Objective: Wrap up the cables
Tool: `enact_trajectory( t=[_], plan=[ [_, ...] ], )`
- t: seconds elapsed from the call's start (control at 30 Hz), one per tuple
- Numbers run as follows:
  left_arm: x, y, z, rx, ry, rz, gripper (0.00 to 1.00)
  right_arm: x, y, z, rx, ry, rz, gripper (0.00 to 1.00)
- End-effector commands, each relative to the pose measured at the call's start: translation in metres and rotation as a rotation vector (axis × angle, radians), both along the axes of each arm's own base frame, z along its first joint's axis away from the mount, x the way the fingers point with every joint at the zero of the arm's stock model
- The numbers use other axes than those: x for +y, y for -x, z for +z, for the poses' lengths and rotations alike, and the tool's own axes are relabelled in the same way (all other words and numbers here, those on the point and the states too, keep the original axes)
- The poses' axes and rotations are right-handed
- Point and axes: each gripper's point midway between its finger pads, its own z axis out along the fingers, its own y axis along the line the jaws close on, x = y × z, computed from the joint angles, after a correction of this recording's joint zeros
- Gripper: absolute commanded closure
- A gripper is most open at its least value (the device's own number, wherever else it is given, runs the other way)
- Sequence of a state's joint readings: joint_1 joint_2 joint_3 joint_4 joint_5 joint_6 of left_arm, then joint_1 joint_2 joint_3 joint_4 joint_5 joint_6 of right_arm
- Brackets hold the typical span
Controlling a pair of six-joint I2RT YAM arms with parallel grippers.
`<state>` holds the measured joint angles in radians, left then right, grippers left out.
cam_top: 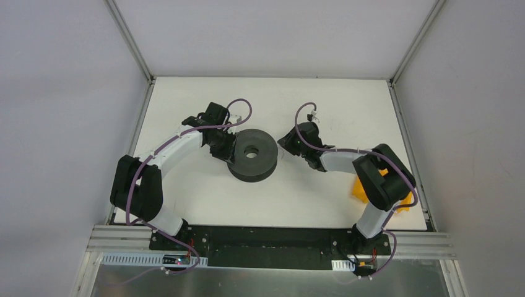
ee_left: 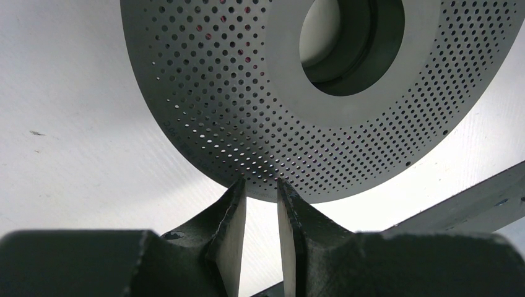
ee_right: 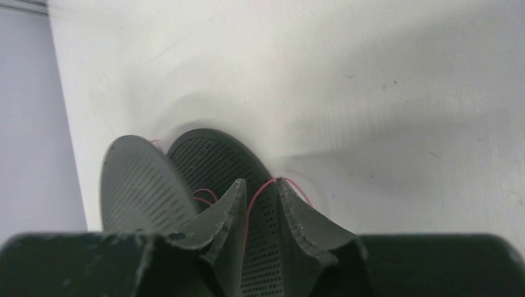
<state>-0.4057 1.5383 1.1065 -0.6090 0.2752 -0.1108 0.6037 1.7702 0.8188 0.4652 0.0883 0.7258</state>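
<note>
Left gripper [ee_left: 260,182] and right gripper [ee_right: 260,181] (arms bent inward) seem narrowly parted.

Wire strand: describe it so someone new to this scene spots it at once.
A dark grey perforated spool sits in the middle of the white table. The wire is the red strand looping over the right gripper's fingertips beside that spool. It is hair-thin and limp, unlike the robot's thick purple hoses.

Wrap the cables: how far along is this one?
Partly done: red wire already lies between the spool flanges. In hand: a loose loop of it crosses the right gripper fingertips, which stand slightly apart; the left gripper sits at the flange rim. Left: winding that slack in; its length is not visible.
</note>
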Motion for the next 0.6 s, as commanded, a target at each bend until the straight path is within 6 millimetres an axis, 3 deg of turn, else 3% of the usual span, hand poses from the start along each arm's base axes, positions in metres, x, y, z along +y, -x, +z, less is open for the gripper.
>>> enact_trajectory(
  t=[0.0,0.27,0.37,0.43,0.5,0.57],
  plan=[
    [0.001,0.0,0.003,-0.004,-0.011,-0.013,0.76,-0.012,0.002,0.035,-0.04,-0.003,-0.043,0.73],
    [0.003,0.001,0.002,-0.006,-0.016,-0.014,0.76,-0.033,0.009,0.027,-0.212,0.232,0.185,0.69],
    [0.003,0.001,0.002,-0.006,-0.015,-0.017,0.76,-0.051,0.001,0.031,-0.459,0.473,0.361,0.75],
    [0.002,0.001,0.002,-0.003,-0.014,-0.017,0.76,-0.057,-0.008,0.046,-0.66,0.562,0.42,0.76],
    [0.001,0.0,0.002,-0.003,-0.011,-0.016,0.76,-0.041,0.002,0.064,-0.943,0.52,0.635,0.74],
    [0.001,0.0,0.003,-0.003,-0.009,-0.014,0.76,-0.034,-0.003,0.072,-1.112,0.57,0.705,0.73]
  ],
)
